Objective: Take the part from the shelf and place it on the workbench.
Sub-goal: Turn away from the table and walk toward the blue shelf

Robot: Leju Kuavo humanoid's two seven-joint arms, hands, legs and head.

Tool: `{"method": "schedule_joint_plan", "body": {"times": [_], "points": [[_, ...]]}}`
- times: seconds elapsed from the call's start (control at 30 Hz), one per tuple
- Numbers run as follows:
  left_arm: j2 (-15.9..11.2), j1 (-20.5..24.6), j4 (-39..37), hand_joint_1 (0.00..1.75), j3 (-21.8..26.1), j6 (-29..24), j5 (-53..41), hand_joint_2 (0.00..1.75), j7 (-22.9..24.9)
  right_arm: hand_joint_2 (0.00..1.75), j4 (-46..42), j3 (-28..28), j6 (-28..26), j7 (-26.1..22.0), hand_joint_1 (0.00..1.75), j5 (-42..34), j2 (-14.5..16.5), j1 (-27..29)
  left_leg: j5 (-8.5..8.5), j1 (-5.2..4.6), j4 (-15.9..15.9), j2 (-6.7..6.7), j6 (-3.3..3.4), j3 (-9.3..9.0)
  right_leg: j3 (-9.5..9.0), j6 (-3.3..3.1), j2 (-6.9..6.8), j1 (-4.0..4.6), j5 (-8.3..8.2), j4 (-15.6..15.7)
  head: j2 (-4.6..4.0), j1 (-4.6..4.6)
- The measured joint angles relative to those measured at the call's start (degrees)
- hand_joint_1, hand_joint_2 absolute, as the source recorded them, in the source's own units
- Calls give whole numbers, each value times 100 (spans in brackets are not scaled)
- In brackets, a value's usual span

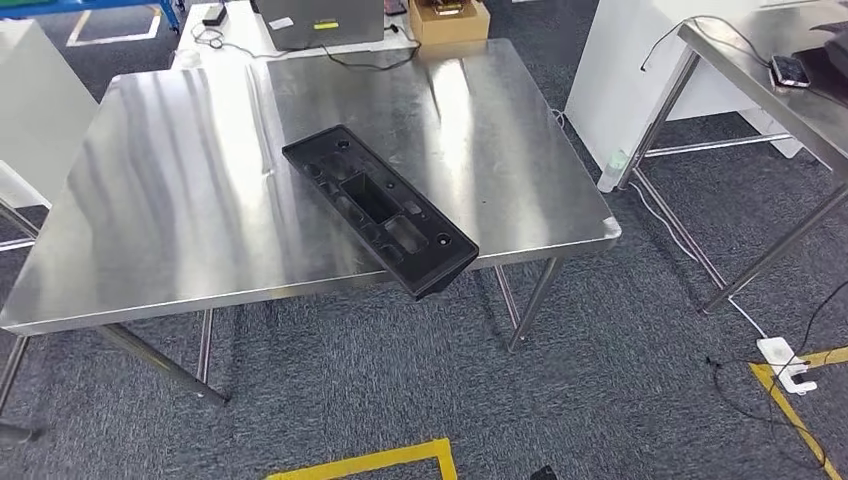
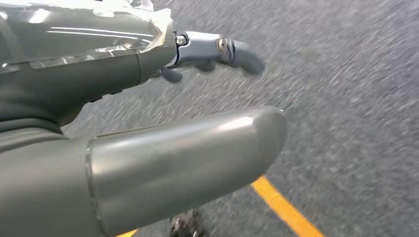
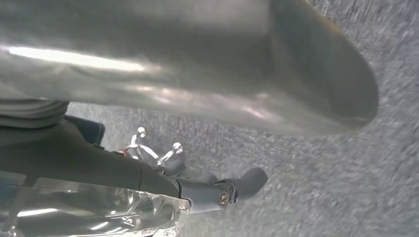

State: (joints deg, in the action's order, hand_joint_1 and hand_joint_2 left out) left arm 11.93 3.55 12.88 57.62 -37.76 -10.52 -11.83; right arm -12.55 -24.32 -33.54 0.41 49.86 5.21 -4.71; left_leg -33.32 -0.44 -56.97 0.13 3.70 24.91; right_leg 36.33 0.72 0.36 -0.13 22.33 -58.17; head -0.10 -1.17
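Black moulded part [image 1: 378,208] lying flat on a stainless-steel workbench [image 1: 180,200], set diagonally, recessed face up, near end jutting past the bench's front edge. Grey carpet [image 1: 400,400] beneath, marked with yellow floor tape [image 1: 375,460] at the lower edge and again at lower right. Second steel table [image 1: 770,85] at right, carrying a small dark device [image 1: 790,70]. White power strip [image 1: 785,362] on the carpet at lower right, cable trailing beside it. Cardboard box [image 1: 448,18] and grey case [image 1: 318,20] beyond the bench's far edge. White panel [image 1: 40,110] at left.
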Motion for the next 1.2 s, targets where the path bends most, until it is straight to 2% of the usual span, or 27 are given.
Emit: {"method": "schedule_joint_plan", "body": {"times": [0.07, 0.13, 0.17, 0.23, 0.27, 0.3, 0.33, 0.37, 0.4, 0.43, 0.47, 0.5, 0.53, 0.6, 0.63, 0.7, 0.77, 0.8, 0.83, 0.9, 0.97, 1.0, 1.03, 1.1, 1.13, 1.17, 1.2], "points": [[-12, -3, 0, 0, -12, 4, -7, 0, 1, 0, 7, 54, -3, 7, 0, 3, 8, 7, 108, -23, 49, 4, 14, 37, 4, 86, -8, 1, -89, 43, -1, -1], [-12, 1, 0, 0, -29, 6, -9, 0, 2, 0, 15, 97, -6, 11, 0, 2, 8, 19, 286, 2, 159, 25, 42, 110, 89, 101, -14, 21, 18, -38, -1, -8], [-9, 1, -1, 0, -38, 8, -10, 0, 3, 0, 19, 115, -7, 13, 0, 2, 5, 25, 387, 21, 210, 37, 52, 167, 171, 77, -16, 30, 206, -216, -1, -15], [-4, -9, -2, 0, -54, 10, -13, 0, 4, 0, 24, 136, -7, 15, 0, 2, -5, 29, 524, 26, 222, 60, 57, 317, 362, 36, -20, -3, 726, -892, -1, -28], [-3, -17, -2, 0, -61, 10, -13, 0, 4, 0, 26, 144, -7, 15, 0, 2, -9, 33, 580, 27, 217, 74, 44, 391, 415, 63, -21, -23, 888, -1243, -1, -28], [0, -25, -3, 0, -68, 10, -13, 0, 5, 0, 27, 151, -7, 16, 0, 1, -15, 39, 635, 28, 211, 87, 33, 463, 402, 121, -21, -44, 944, -1482, -1, -29], [0, -28, -3, 0, -75, 11, -13, 0, 5, 0, 28, 156, -7, 16, 0, -1, -18, 45, 686, 32, 203, 96, 16, 530, 278, 198, -22, -63, 888, -1506, -1, -30], [1, -29, -3, 0, -82, 18, -13, 0, 5, 0, 30, 160, -7, 16, 0, -6, -22, 48, 730, 38, 189, 104, -5, 591, 42, 275, -24, -85, 778, -1304, -1, -30], [1, -28, -3, 0, -86, 31, -15, 0, 5, 0, 30, 161, -8, 16, 0, -14, -26, 48, 764, 43, 162, 107, -30, 636, -289, 330, -28, -106, 682, -900, -1, -31], [-1, -25, -2, 0, -90, 45, -18, 0, 4, 0, 31, 161, -9, 16, 0, -22, -28, 44, 790, 41, 120, 107, -57, 684, -648, 346, -29, -111, 658, -414, -1, -36], [-4, -21, -1, 0, -93, 64, -22, 0, 4, 0, 31, 161, -12, 16, 0, -28, -29, 44, 816, 37, 81, 106, -90, 718, -897, 323, -26, -99, 672, -35, -1, -39], [-7, -18, 1, 0, -96, 81, -28, 0, 3, 0, 33, 161, -15, 16, 0, -33, -29, 47, 840, 31, 42, 103, -121, 743, -1032, 285, -20, -84, 713, 214, -1, -43], [-10, -16, 2, 0, -98, 94, -32, 0, 2, 0, 37, 161, -16, 16, 0, -38, -29, 55, 866, 27, 18, 98, -153, 770, -1056, 244, -13, -61, 747, 301, -1, -43], [-15, -22, 1, 0, -97, 108, -32, 0, 1, 0, 50, 160, -17, 16, 0, -53, -24, 77, 862, 40, -26, 74, -221, 815, -965, 153, -15, -93, 701, 293, -1, -36], [-16, -27, 1, 0, -97, 107, -27, 0, -1, 0, 55, 159, -13, 19, 0, -60, -22, 83, 755, 53, -108, 57, -255, 862, -926, 89, -24, -116, 661, 291, -1, -30], [-13, -34, 1, 0, -96, 104, -5, 0, -8, 0, 59, 157, 0, 23, 0, -64, -13, 84, 278, 81, -578, 19, -321, 1041, -814, -30, -45, -142, 556, 294, -1, -15], [-3, -35, 0, 0, -96, 107, 20, 0, -30, 0, 59, 156, 17, 27, 0, -61, 1, 83, -188, 104, -1297, 3, -369, 1241, -688, -69, -53, -130, 442, 285, -1, -4], [0, -36, 0, 0, -96, 113, 28, 0, -45, 0, 59, 156, 25, 29, 0, -58, 6, 82, -255, 117, -1535, -2, -385, 1272, -622, -61, -54, -126, 386, 274, -1, -4], [2, -36, 1, 0, -96, 125, 29, 0, -62, 0, 59, 156, 30, 31, 0, -55, 8, 79, -190, 133, -1576, -2, -396, 1200, -551, -44, -54, -127, 336, 255, -1, -4], [2, -33, 4, 0, -96, 156, 30, 0, -92, 0, 59, 156, 34, 38, 0, -50, 8, 70, 138, 163, -1038, -4, -404, 748, -408, 12, -50, -141, 262, 192, -1, -3], [11, -13, 8, 0, -96, 200, 30, 0, -125, 0, 59, 156, 34, 60, 0, -33, 8, 52, 255, 164, -263, -41, -383, 229, -307, 95, -46, -141, 200, 132, -1, -2], [18, -5, 9, 0, -96, 217, 29, 0, -142, 0, 59, 156, 34, 72, 0, -22, 8, 39, 241, 150, -43, -62, -356, 104, -283, 138, -45, -133, 165, 117, -1, -5], [26, 2, 10, 0, -96, 233, 27, 0, -155, 0, 59, 156, 34, 85, 0, -11, 8, 27, 214, 124, 39, -82, -321, 79, -268, 184, -46, -127, 120, 120, 0, -5], [38, 6, 10, 0, -95, 244, 19, 0, -166, 0, 60, 154, 32, 93, 0, 0, 8, 17, 316, 90, 49, -61, -198, 189, -228, 270, -43, -118, 45, 136, 0, -5], [45, 12, 10, 0, -94, 251, 11, 0, -166, 0, 61, 152, 29, 95, 0, 2, 4, 17, 387, 84, 67, -45, -124, 262, -165, 276, -41, -115, 109, 79, 0, -2], [49, 18, 13, 0, -92, 264, 2, 0, -166, 0, 62, 150, 27, 90, 0, 7, 3, 20, 473, 83, 91, -24, -56, 351, -73, 248, -39, -109, 295, -97, 0, -5], [51, 23, 15, 0, -92, 280, -7, 0, -166, 0, 62, 150, 24, 82, 0, 17, 3, 17, 558, 82, 103, -3, -9, 446, 41, 196, -40, -112, 582, -417, 0, -10]]}}
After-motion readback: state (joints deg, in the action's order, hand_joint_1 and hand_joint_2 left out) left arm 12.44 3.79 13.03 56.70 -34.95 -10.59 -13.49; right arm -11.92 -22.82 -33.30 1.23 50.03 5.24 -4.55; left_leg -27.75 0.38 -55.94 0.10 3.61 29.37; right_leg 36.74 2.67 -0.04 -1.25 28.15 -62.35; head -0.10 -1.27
